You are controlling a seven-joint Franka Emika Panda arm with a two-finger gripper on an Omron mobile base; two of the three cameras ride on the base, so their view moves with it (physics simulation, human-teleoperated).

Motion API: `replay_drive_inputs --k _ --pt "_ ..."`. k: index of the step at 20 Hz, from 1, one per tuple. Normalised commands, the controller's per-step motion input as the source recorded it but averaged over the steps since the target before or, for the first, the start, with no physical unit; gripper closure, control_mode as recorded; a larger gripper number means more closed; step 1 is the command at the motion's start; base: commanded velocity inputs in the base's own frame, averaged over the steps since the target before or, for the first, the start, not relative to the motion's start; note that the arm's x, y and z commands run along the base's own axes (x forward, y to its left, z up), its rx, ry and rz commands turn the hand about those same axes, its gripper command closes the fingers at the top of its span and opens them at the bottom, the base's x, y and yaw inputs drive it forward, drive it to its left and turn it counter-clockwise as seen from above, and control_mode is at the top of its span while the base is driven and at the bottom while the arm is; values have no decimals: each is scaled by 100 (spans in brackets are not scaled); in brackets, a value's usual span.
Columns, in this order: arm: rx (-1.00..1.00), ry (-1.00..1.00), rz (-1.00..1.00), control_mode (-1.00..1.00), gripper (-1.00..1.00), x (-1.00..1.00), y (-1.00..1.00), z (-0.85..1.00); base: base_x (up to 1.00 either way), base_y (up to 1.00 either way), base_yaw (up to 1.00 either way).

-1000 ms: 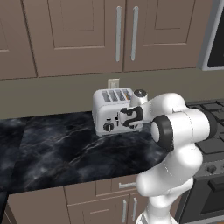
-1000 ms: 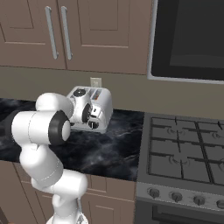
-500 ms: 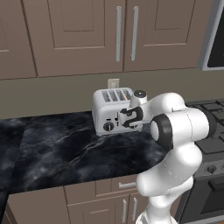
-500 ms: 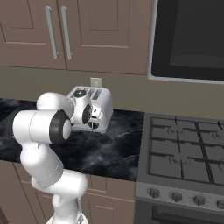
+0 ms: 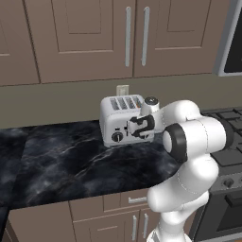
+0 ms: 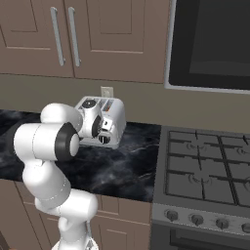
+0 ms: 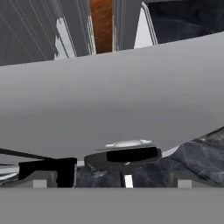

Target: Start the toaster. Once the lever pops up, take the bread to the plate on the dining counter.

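The silver toaster (image 5: 116,119) (image 6: 113,113) stands at the back of a black marble worktop, against the wall. My gripper (image 5: 133,128) (image 6: 103,129) is open and sits right at the toaster's front face, low down by the controls. In the hand view the toaster's front (image 7: 109,100) is very close, with a black knob (image 7: 127,155) and a black lever (image 7: 48,169) just above my gripper (image 7: 111,181). The brown-orange bread (image 7: 101,25) stands in a slot on top. Nothing is between my fingers. The plate and the dining counter are out of view.
A gas stove (image 6: 207,166) (image 5: 229,120) adjoins the worktop (image 5: 66,160) on the right, with a dark microwave (image 6: 215,41) above it. Brown wall cabinets (image 5: 94,33) hang over the toaster, and a wall outlet (image 5: 122,90) sits behind it.
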Motion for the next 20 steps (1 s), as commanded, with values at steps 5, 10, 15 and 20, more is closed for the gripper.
replay_drive_inputs --k 5,10,15,20 --pt "0 0 0 -100 -100 0 0 9 0 0 0" --pt "0 -1 0 -100 -100 0 0 30 0 0 0" --pt "0 -4 0 -100 -100 0 0 32 0 0 0" --pt "0 -1 0 -100 -100 0 0 27 0 0 0"
